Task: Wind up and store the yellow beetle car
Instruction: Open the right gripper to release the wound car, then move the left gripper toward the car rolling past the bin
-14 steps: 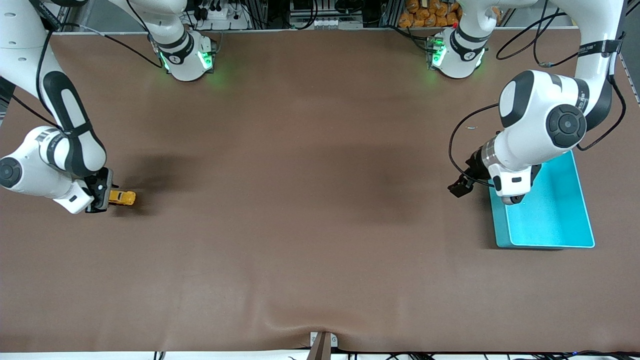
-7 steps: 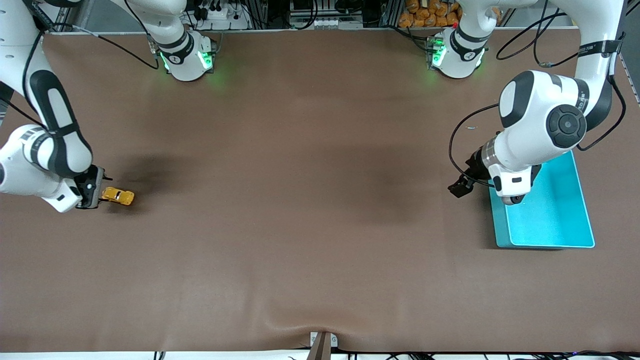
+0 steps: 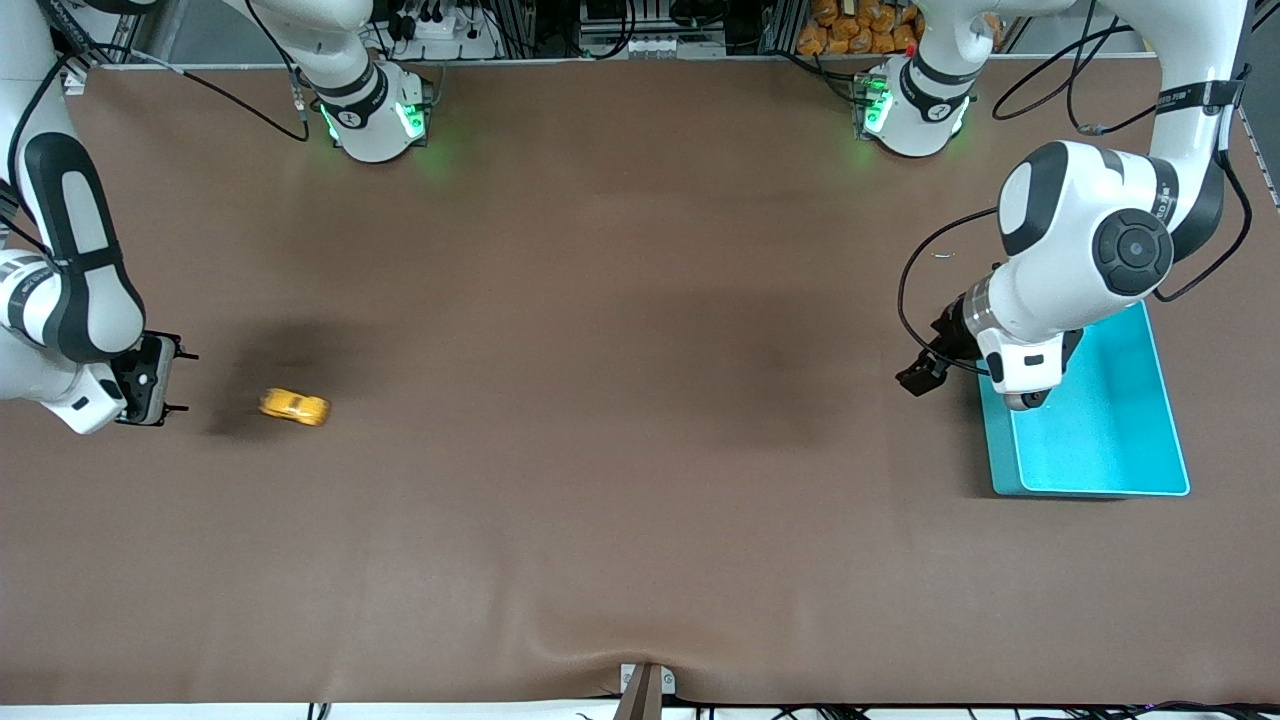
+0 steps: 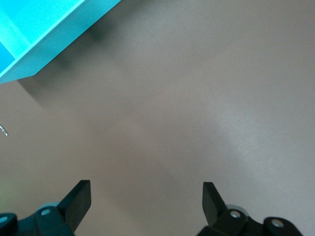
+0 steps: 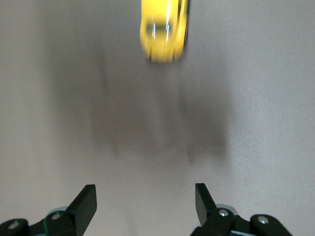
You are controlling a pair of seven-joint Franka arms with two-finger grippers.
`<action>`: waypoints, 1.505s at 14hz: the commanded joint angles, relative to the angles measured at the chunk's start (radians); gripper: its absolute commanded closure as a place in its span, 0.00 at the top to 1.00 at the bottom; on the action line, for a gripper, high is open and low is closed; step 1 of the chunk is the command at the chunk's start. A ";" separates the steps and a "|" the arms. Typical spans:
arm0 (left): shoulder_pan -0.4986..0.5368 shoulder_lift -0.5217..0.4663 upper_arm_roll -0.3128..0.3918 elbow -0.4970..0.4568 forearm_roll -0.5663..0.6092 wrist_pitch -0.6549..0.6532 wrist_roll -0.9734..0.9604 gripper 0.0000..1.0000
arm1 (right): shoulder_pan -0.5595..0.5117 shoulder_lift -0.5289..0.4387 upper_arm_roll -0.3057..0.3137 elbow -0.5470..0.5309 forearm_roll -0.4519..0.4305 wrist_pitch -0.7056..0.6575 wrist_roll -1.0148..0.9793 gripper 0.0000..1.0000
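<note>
- The yellow beetle car [image 3: 294, 406] sits alone on the brown counter [image 3: 640, 420] near the right arm's end, about midway between the edge by the robots' bases and the edge by the front camera; it looks smeared, so I judge it is rolling
- The right gripper [image 3: 150, 380] hangs low over the counter close to that same end edge, jaws spread wide and holding nothing; the car lies just off its fingertips, toward the middle of the counter, apart from them
- The car's long axis runs roughly along the counter's length, pointing away from the right gripper; in the right wrist view the car [image 5: 163, 30] is dead ahead between the open fingers [image 5: 83, 204]
- The right arm is far nearer; its forearm is bent down steeply
- The left gripper [image 3: 918, 372] waits open and empty beside the teal bin [image 3: 1150, 470] at the left arm's end, wrist tilted toward the counter
</note>
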 commanded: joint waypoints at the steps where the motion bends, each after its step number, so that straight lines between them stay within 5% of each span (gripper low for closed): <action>1: -0.001 -0.002 0.001 -0.004 -0.023 0.015 -0.013 1.00 | 0.016 0.013 0.006 0.024 0.015 -0.016 0.012 0.89; 21: 0.016 0.035 0.006 -0.006 -0.012 0.063 -0.106 1.00 | 0.096 0.013 0.010 0.067 0.035 -0.018 0.034 0.89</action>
